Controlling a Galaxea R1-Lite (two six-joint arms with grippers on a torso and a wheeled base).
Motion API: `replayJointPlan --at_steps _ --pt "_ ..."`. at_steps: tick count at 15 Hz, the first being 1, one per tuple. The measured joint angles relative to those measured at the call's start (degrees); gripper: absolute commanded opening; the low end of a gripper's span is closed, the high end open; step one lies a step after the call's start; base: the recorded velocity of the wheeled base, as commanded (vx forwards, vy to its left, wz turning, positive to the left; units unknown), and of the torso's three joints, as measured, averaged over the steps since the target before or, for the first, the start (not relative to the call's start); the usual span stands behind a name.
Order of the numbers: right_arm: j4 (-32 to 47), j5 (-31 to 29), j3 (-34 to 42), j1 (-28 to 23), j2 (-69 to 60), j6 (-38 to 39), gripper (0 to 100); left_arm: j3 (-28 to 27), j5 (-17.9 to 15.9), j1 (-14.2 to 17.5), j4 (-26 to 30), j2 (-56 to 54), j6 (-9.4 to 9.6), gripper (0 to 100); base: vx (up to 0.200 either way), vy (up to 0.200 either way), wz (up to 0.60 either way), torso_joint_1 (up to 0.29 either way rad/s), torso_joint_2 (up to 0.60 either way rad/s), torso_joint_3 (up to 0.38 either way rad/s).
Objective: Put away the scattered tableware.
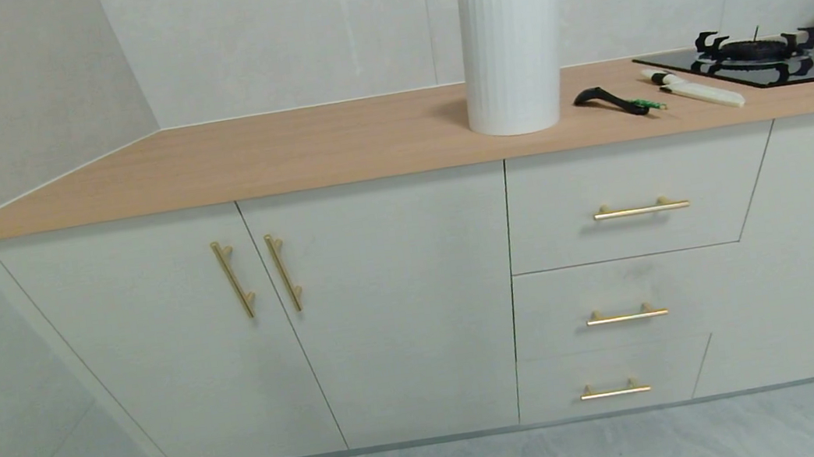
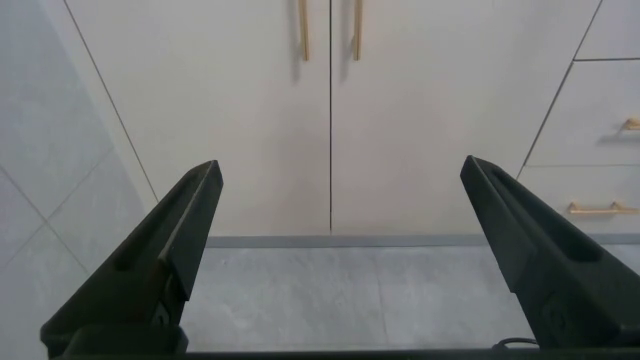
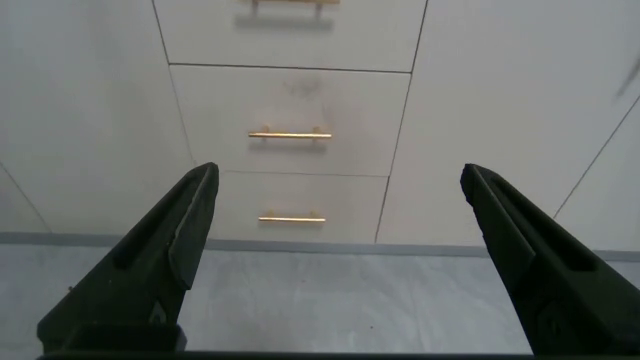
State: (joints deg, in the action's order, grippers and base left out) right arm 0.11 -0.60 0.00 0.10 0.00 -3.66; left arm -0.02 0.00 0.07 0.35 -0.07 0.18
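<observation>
Black, wedge-shaped fingers [image 2: 170,240] of the left gripper [image 2: 340,168] stand spread wide apart with nothing between them. The arm is held low and level, aimed at a pair of smooth pale cabinet doors [image 2: 420,110] straight ahead, with grey floor tiles [image 2: 340,290] beneath. The right gripper [image 3: 338,172] is posed the same way, jaws wide and holding nothing. It faces the lower drawers [image 3: 290,100] and their slim brass bar handles [image 3: 290,133]. Well above both grippers runs a wood-grain countertop [image 1: 287,150]. On it stands a tall white ribbed holder [image 1: 510,57]. Just beside the holder lie a black-handled utensil [image 1: 610,99] and a white knife [image 1: 696,92], next to the black gas hob [image 1: 753,53].
</observation>
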Motion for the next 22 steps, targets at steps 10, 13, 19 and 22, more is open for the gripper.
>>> replayJointPlan --at_steps 10,13,19,22 --pt "2.0 2.5 -14.9 3.4 29.6 0.4 100 0.0 0.0 0.0 0.0 0.0 -0.02 100 0.0 0.0 0.0 0.0 0.0 0.0" --pt "-3.3 2.3 -19.4 3.7 49.5 0.1 100 0.0 0.0 0.0 0.0 0.0 0.0 100 0.0 0.0 0.0 0.0 0.0 0.0" --pt "-25.4 0.8 -27.5 4.0 91.7 -0.1 100 0.0 0.0 0.0 0.0 0.0 0.0 100 0.0 0.0 0.0 0.0 0.0 0.0" --pt "-39.3 -1.4 -31.7 4.6 110.3 -0.3 100 0.0 0.0 0.0 0.0 0.0 0.0 100 0.0 0.0 0.0 0.0 0.0 0.0"
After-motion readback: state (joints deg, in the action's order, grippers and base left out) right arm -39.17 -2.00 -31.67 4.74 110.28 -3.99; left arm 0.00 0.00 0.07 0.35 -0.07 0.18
